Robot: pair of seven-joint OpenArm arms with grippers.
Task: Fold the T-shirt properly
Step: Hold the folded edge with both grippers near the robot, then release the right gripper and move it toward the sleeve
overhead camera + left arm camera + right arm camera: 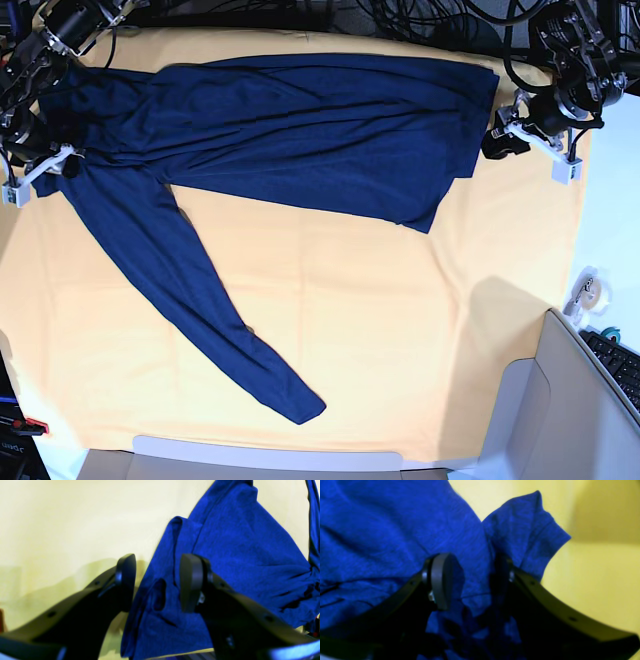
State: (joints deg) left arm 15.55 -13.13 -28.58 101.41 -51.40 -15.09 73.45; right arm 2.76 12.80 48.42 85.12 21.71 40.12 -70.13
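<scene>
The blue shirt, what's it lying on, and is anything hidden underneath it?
The T-shirt lies spread on a yellow-orange table cloth, one long sleeve trailing diagonally toward the near edge. Whatever lies directly beneath the fabric is covered and cannot be seen.

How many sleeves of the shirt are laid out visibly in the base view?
1. One sleeve runs diagonally from the shirt toward the table's near edge; the other may be folded under the body.
</scene>
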